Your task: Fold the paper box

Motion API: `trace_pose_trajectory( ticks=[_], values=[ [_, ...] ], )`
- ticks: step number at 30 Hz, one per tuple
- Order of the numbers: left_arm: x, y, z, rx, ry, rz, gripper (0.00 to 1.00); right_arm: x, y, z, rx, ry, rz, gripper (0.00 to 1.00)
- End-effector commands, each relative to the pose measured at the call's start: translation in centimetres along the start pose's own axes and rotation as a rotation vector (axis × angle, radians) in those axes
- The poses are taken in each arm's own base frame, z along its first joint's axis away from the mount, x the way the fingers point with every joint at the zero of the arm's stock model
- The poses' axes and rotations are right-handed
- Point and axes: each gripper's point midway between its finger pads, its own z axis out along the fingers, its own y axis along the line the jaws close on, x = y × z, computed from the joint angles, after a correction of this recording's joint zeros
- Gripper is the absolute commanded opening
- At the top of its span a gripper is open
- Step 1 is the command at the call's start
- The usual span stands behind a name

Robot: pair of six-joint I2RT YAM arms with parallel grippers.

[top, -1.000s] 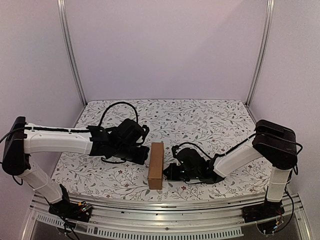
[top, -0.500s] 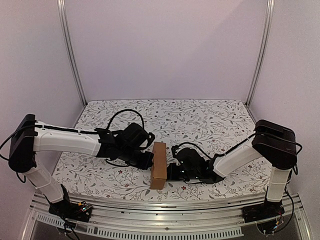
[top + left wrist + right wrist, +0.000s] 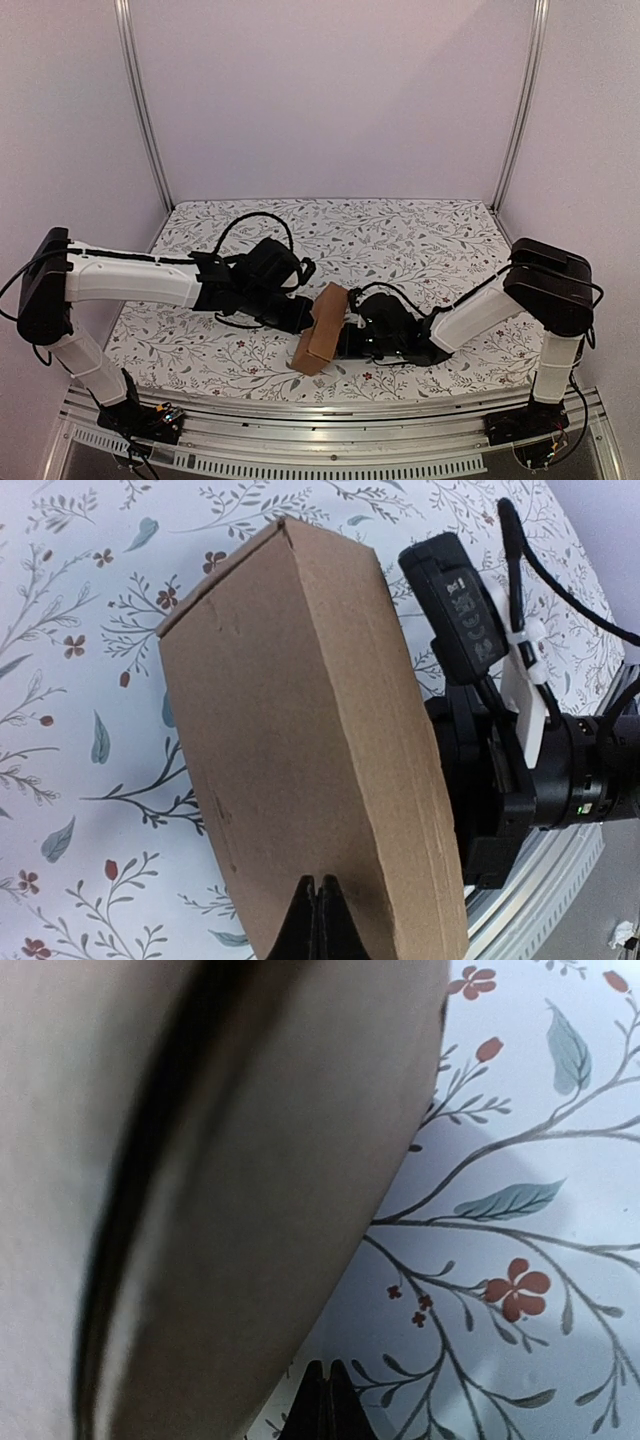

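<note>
The paper box (image 3: 320,328), a closed oblong brown carton, lies slanted on the floral table between my two arms, its far end turned to the right. My left gripper (image 3: 303,321) is shut, and its tips (image 3: 320,888) press against the box's broad left face (image 3: 300,740). My right gripper (image 3: 349,340) is shut too and sits low on the table against the box's right side. In the right wrist view the box (image 3: 240,1180) is a blurred brown mass filling the left, with the shut tips (image 3: 325,1368) just below its edge. Neither gripper holds anything.
The floral tablecloth (image 3: 400,240) runs back to the rear wall. A metal rail (image 3: 330,420) lines the near edge close to the box's near end. Upright frame posts (image 3: 145,110) stand at the back corners. The right arm's black wrist (image 3: 500,730) crowds the box's right side.
The left gripper has pushed rightward into the box. The box has turned from lying straight to slanted, its far end swung right toward the right gripper, which barely moved.
</note>
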Motion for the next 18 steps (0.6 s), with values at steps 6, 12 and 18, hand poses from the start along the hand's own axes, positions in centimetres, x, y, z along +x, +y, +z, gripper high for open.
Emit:
trace_pose_trajectory(
  ticks=[6, 12, 18],
  values=[
    [-1.3, -1.6, 0.0, 0.034, -0.016, 0.009, 0.0, 1.2, -7.2, -2.8, 0.216, 0.013, -0.038, 0.0],
    [-1.6, -1.4, 0.1, 0.014, -0.017, 0.026, 0.0, 0.8, -8.0, -4.8, 0.261, -0.007, -0.067, 0.0],
    [-2.1, 0.4, -0.5, -0.071, -0.037, 0.039, 0.0, 0.4, -8.6, -6.4, 0.308, -0.015, -0.109, 0.01]
  ],
)
